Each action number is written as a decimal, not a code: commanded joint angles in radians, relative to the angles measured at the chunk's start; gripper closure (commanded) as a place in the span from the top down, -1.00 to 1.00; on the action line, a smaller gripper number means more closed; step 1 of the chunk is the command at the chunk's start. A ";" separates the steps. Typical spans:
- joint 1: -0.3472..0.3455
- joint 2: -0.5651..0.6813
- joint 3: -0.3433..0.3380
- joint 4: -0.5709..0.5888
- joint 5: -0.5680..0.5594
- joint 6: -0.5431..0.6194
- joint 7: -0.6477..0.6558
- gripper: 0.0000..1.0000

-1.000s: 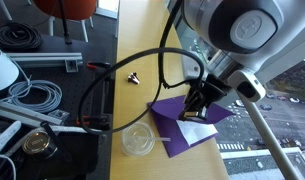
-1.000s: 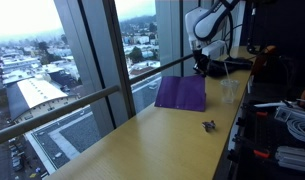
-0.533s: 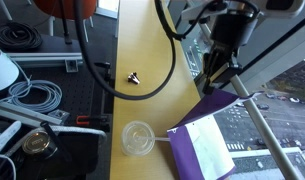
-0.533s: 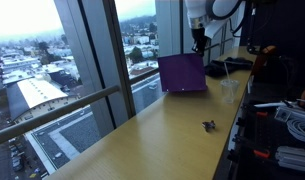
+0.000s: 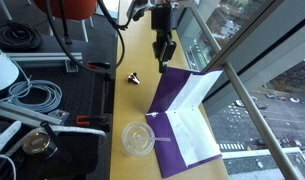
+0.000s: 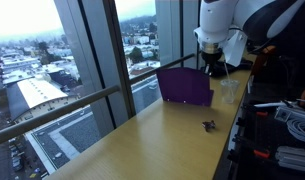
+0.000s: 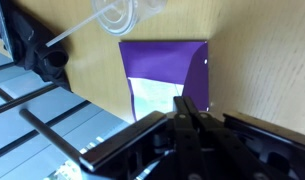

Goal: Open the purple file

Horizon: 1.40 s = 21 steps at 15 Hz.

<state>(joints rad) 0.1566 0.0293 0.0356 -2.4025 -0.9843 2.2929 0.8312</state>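
Observation:
The purple file [image 5: 185, 140] lies on the wooden table with its top cover [image 5: 173, 92] lifted and swung back, showing a pale inside [image 5: 198, 90]. In an exterior view the cover [image 6: 184, 87] stands nearly upright. My gripper [image 5: 164, 62] is at the cover's far corner with its fingers pressed together, apparently pinching the cover edge; it also shows in an exterior view [image 6: 208, 68]. In the wrist view the shut gripper [image 7: 187, 104] overlaps the file's near edge, with purple cover [image 7: 167, 62] and pale inside [image 7: 150, 95] beyond it.
A clear plastic cup [image 5: 138, 138] with a straw stands beside the file; it also shows in the wrist view [image 7: 127, 14]. A small black part [image 5: 134, 77] lies farther along the table. Window glass and railing run along one table edge; cables and gear on the other.
My gripper has moved across and away from the window side, carrying the cover with it. The file has gone from cover partly lifted to cover raised and swung over.

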 commanded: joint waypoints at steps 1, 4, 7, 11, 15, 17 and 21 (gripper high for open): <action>-0.009 -0.025 0.038 -0.095 -0.104 0.052 0.086 -0.99; -0.001 -0.025 0.064 -0.124 -0.154 0.069 0.132 -0.99; -0.002 -0.041 0.083 -0.139 -0.145 0.084 0.123 -0.99; 0.000 -0.059 0.100 -0.125 -0.029 0.089 0.014 -0.99; -0.005 -0.050 0.097 -0.100 0.137 0.186 -0.196 -0.99; -0.008 -0.041 0.095 -0.087 0.205 0.213 -0.284 -0.99; -0.013 -0.035 0.093 -0.058 0.303 0.206 -0.394 -0.46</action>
<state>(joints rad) 0.1534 -0.0068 0.1294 -2.4813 -0.7521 2.4926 0.5233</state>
